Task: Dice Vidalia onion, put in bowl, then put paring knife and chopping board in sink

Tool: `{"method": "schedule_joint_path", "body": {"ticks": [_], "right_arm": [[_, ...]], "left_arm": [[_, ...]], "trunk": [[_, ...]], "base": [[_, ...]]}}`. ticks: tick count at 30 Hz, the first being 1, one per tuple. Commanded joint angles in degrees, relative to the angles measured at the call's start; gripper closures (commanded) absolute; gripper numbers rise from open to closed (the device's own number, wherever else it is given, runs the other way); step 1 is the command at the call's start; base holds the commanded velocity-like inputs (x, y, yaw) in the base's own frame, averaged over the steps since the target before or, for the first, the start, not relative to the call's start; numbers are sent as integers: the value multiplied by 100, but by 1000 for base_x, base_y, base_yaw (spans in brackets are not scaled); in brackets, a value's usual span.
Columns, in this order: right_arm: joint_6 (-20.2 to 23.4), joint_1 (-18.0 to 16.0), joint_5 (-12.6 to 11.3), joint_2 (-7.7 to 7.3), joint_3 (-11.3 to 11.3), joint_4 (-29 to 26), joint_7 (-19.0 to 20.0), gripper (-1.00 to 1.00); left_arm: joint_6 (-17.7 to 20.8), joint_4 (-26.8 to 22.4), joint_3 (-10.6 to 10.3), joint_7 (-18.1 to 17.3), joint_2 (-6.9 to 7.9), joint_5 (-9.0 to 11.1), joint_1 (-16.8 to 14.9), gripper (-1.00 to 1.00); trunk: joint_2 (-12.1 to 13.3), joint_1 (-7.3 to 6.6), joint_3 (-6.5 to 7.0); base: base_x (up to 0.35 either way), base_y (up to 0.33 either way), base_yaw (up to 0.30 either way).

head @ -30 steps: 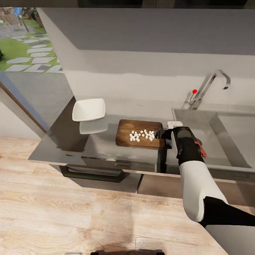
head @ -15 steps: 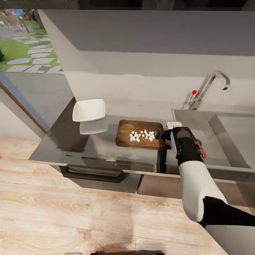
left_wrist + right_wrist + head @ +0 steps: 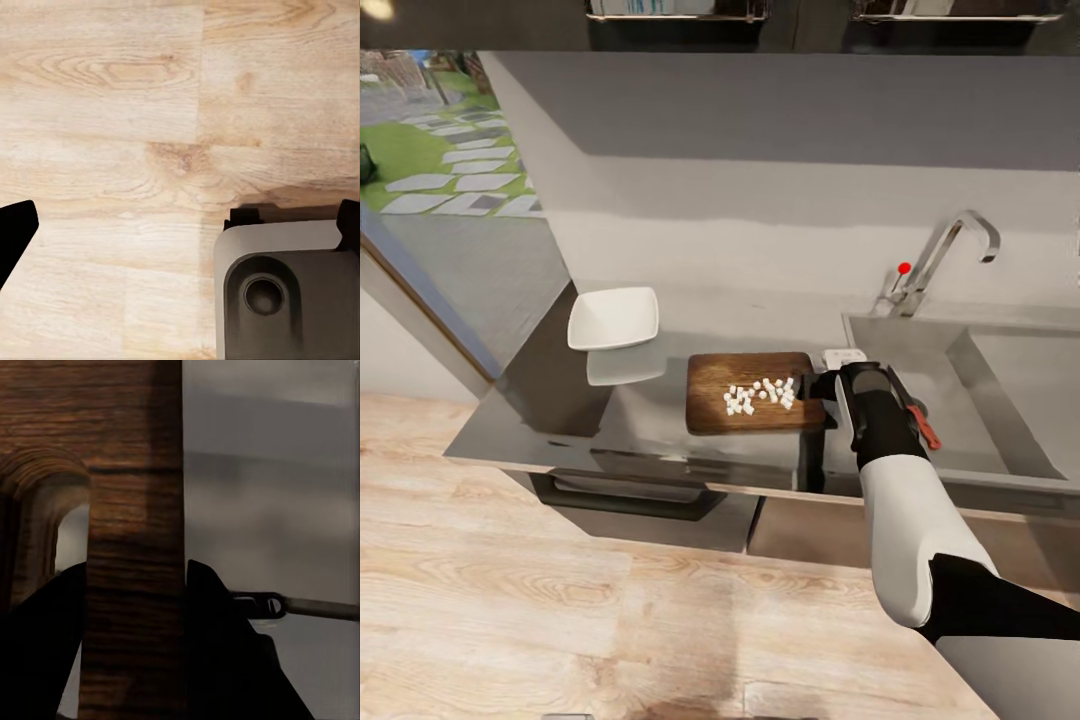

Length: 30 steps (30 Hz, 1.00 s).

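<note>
The right gripper (image 3: 812, 385) clamps the chopping board's (image 3: 712, 384) sink-side edge, diced onion (image 3: 760, 394) atop; left jaws released above floor.

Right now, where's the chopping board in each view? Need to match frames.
Head view: the chopping board lies mid-frame on the countertop, between the bowl and the sink, with diced onion on top.
Right wrist view: the board's brown edge runs up the frame, clamped by the right end effector.
Left wrist view: wooden floor.
Shared landmark: the right end effector, at the board's sink-side edge.
</note>
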Motion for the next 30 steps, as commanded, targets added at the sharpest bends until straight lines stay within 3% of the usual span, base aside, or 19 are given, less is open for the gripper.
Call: {"method": "schedule_joint_path", "body": {"ticks": [1,15,30], "right_arm": [[18,-5,46,8,-25,-6,50,100],[13,-5,46,8,-25,-6,50,100],[16,-5,46,8,-25,-6,50,100]], "left_arm": [[-31,19,-49,11,-3,32,-7,-100],[-29,19,-54,11,-3,32,-7,-100],[-31,19,-49,11,-3,32,-7,-100]], "trunk": [[-9,3,1],[-9,3,128],[-9,3,263]], "base": [[0,0,0],[0,-246,0],[0,-20,0]]}}
